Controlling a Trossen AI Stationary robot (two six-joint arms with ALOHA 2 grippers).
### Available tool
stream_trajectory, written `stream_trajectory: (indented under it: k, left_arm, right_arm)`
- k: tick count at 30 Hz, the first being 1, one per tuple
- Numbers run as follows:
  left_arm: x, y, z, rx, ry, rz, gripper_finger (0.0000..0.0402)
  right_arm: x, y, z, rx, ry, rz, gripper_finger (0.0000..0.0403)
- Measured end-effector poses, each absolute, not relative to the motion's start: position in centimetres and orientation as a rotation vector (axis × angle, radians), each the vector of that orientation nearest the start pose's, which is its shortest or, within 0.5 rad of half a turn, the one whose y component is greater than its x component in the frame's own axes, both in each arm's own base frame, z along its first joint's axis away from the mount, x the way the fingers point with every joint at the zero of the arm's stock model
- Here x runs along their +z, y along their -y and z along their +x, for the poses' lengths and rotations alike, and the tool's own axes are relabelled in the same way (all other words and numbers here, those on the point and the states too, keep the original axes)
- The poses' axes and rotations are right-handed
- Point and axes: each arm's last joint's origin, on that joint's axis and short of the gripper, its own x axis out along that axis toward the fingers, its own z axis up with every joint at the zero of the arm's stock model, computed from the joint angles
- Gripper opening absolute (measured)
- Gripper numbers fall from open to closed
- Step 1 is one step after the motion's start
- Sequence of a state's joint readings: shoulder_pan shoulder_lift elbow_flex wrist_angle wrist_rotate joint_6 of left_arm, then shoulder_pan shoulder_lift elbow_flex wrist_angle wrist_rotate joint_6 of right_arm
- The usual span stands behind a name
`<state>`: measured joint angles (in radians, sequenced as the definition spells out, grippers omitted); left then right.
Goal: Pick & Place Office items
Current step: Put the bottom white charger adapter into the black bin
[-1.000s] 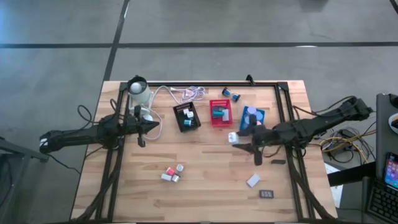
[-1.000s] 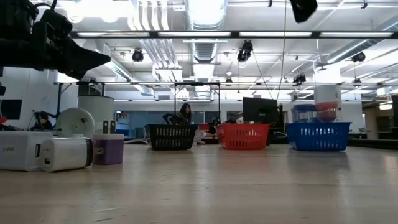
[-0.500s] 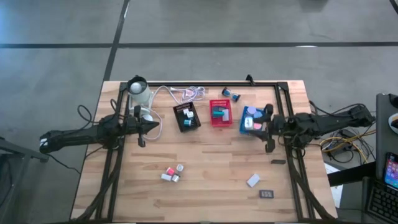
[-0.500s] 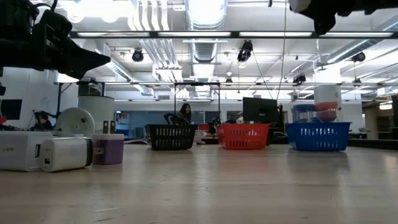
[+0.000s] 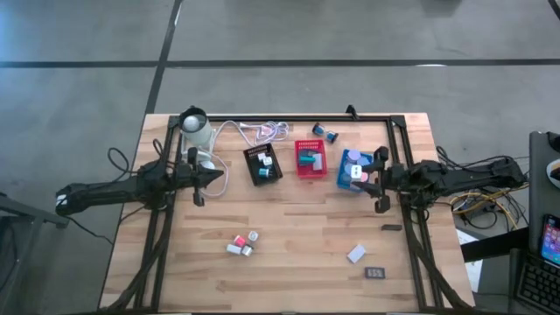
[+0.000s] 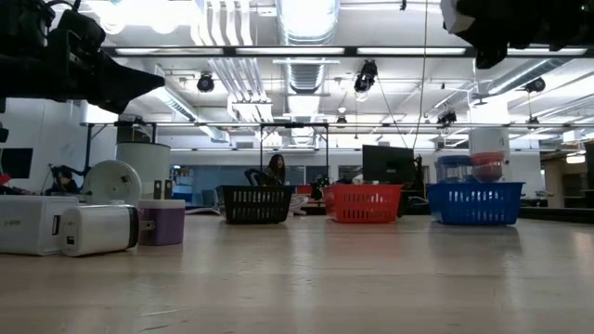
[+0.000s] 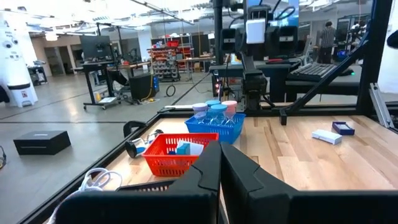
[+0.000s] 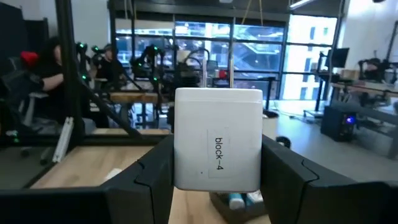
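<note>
Holding a white block in my right claw, high over the blue tray near the desk's far right edge, presumably for dropping in. Left claw waits pinched empty near the left edge.

We see the right gripper over the blue tray — a white block between its fingers.
</note>
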<state>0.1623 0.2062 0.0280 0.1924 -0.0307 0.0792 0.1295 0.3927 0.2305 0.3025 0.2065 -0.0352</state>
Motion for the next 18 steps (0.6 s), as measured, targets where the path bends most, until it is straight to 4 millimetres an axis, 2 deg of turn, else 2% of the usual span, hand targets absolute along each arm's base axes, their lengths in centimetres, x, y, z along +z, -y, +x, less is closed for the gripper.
stream_trajectory:
  k: [6, 18]
  left_arm:
    - [17.5, -2.0, 10.8, 0.246, -0.004, 0.158, 0.0005]
    - [17.8, -2.1, 10.8, 0.299, 0.031, 0.163, 0.0005]
  right_arm:
    - [23.0, -0.8, 11.1, -0.111, 0.186, -0.039, 0.0170]
    - [21.1, -0.5, 9.9, -0.144, 0.174, -0.036, 0.0170]
